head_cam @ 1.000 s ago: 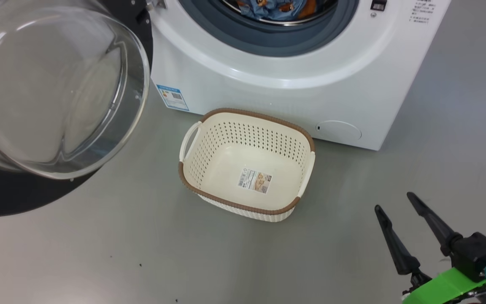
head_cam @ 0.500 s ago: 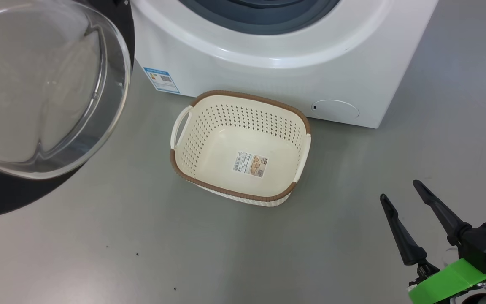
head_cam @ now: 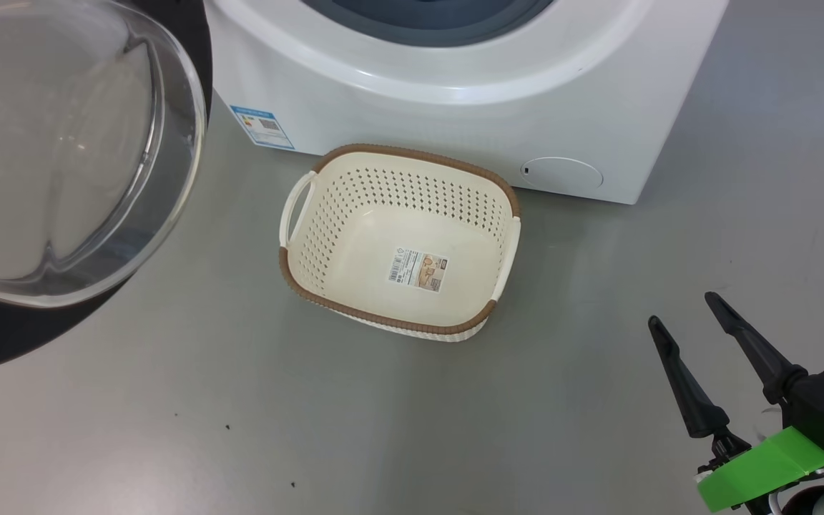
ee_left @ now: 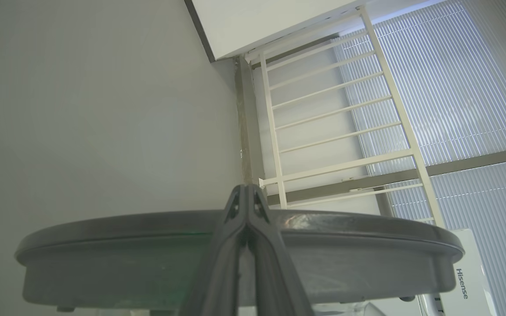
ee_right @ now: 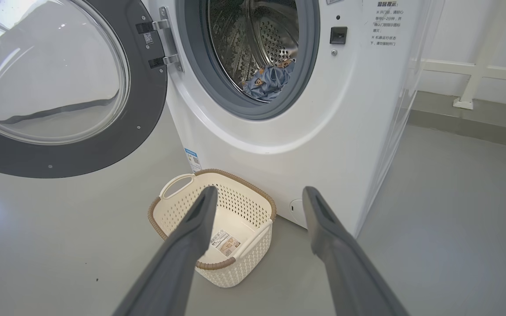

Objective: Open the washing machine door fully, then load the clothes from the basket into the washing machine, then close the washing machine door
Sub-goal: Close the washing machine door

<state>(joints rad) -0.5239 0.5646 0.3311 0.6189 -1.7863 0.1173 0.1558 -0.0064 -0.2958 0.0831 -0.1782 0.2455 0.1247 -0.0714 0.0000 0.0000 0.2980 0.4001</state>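
The washing machine door [head_cam: 61,143] stands swung open at the left, its glass bowl bulging toward me inside the black ring [ee_right: 117,145]. The white washing machine [head_cam: 455,107] has its drum open, and the light blue printed clothes [ee_right: 268,81] lie inside. In front of it on the floor sits the basket [head_cam: 383,318], empty, with a barcode sticker on its bottom. My right gripper [head_cam: 682,309] hovers open to the right of the basket [ee_right: 235,267], holding nothing. My left gripper [ee_left: 246,189] is shut, its fingers lying across the door's dark rim [ee_left: 103,245].
Grey floor [head_cam: 312,429] spreads around the basket. A white railing [ee_left: 336,123] and window blinds [ee_left: 477,109] stand beyond the door. To the machine's right runs a white rail along the wall [ee_right: 468,70].
The head camera has tilted down, so the drum opening and the clothes have slid out of the picture's top. Basket, door and both grippers keep their state.
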